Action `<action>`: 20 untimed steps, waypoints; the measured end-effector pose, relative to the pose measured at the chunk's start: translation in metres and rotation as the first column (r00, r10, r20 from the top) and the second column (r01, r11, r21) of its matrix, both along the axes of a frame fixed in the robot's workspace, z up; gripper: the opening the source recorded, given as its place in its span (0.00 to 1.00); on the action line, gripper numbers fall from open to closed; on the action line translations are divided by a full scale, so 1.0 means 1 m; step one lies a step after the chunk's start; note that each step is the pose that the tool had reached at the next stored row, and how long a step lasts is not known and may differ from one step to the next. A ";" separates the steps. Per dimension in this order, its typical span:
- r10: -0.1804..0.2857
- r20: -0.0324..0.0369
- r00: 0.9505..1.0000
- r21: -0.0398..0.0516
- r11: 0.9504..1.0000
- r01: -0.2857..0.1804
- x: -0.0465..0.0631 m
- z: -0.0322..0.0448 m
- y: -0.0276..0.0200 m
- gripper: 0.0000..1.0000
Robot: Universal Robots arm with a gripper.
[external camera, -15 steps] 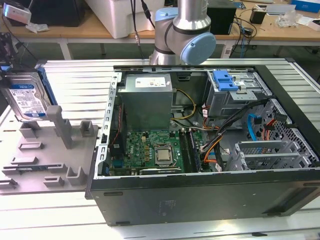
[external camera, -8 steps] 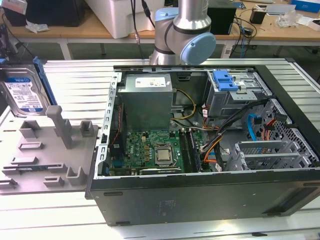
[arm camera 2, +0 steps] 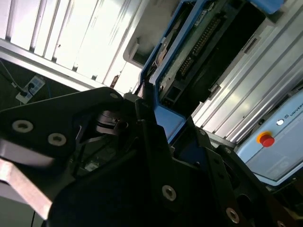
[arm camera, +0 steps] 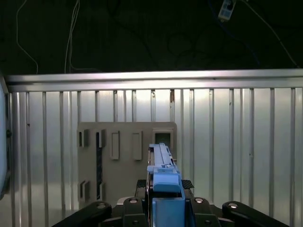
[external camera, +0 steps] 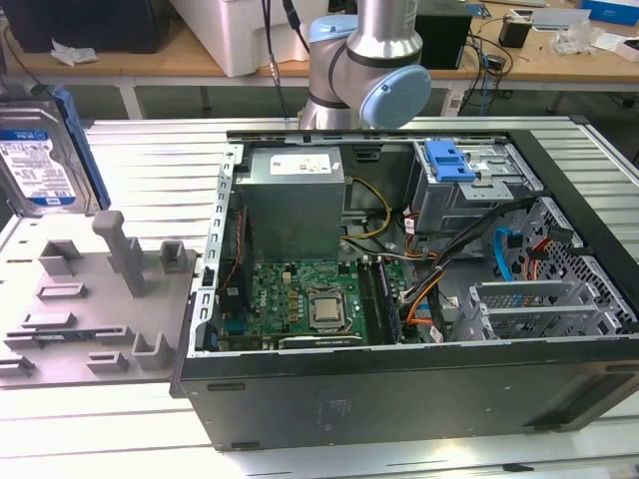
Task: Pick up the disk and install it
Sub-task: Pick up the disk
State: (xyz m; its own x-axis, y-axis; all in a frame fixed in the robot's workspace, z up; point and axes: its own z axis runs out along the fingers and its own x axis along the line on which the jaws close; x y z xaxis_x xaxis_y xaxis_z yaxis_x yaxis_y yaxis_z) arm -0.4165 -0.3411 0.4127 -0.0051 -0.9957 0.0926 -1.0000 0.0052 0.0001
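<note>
The disk (external camera: 38, 160) is a silver hard drive with a white-and-blue label and a blue carrier rail. It hangs upright at the exterior view's far left, above the grey holder fixture (external camera: 100, 299). In the first wrist view I see the disk (arm camera: 161, 158) edge-on, with my gripper (arm camera: 164, 183) shut on it from both sides and the grey fixture (arm camera: 125, 142) on the slatted table beyond. The second wrist view shows the disk's (arm camera 2: 199, 42) circuit-board side and blue rail rising out of the black gripper (arm camera 2: 150, 111).
An open computer case (external camera: 240, 299) lies on the slatted table, motherboard exposed. A grey drive cage with a blue handle (external camera: 449, 160) sits at its far right corner among cables. The arm's base (external camera: 364, 70) stands behind the case. A workbench with clutter lies beyond.
</note>
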 end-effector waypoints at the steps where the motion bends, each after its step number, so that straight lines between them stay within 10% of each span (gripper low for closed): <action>1: 0.000 0.000 1.000 0.000 1.000 0.000 0.000 0.0033 0.0000 0.36; 20: 0.000 0.000 1.000 0.000 1.000 0.000 0.004 0.0709 0.0000 0.36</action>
